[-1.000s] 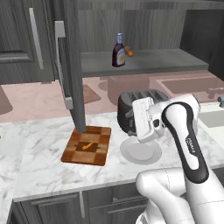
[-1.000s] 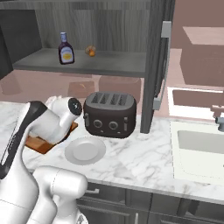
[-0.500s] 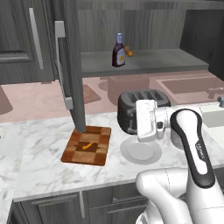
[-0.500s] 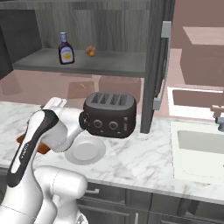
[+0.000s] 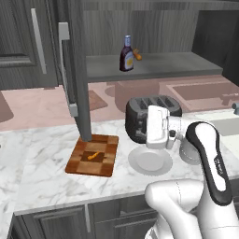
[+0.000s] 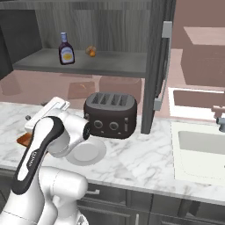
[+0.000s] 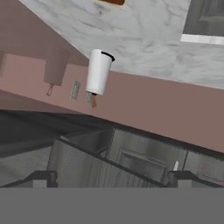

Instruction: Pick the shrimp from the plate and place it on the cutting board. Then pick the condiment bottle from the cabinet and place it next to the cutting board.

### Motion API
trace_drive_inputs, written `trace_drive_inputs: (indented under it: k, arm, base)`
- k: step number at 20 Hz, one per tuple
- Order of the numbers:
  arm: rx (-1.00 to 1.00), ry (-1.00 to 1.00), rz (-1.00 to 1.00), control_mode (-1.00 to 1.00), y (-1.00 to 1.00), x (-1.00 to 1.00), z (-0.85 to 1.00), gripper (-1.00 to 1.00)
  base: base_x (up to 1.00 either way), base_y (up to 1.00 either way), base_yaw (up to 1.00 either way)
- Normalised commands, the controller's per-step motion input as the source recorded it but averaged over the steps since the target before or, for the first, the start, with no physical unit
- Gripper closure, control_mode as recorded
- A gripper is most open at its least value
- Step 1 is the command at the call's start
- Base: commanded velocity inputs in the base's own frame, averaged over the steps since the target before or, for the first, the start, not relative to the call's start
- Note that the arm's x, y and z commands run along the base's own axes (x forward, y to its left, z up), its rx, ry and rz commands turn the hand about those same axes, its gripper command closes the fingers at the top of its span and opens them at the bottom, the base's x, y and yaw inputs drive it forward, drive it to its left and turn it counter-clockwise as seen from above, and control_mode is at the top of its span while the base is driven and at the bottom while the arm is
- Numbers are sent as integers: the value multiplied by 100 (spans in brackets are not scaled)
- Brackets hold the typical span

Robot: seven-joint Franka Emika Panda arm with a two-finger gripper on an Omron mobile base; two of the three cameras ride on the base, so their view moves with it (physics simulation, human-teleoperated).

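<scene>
On the cutting board [image 5: 92, 159] lies the shrimp [image 5: 94, 155]; the condiment bottle [image 5: 126, 54] waits in the cabinet [image 5: 154, 65], gripper [image 7: 112, 183] spread wide, empty.

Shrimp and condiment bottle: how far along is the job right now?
Done: the shrimp lies on the cutting board, and the plate is bare. In hand: nothing; the gripper is open, the arm raised above the counter near the toaster. Left: the condiment bottle stands on the cabinet shelf, to be set next to the board.
</scene>
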Motion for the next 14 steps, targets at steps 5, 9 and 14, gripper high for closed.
trace_drive_inputs:
  k: [5, 9, 14]
  arm:
    - [17, 0, -3, -100, 0, 0, 21, -100]
    - [11, 1, -4, -100, 0, 0, 30, -100]
    - [8, 4, -5, -100, 0, 0, 39, -100]
  base:
    - [0, 0, 0]
    - [0, 0, 0]
    - [0, 0, 0]
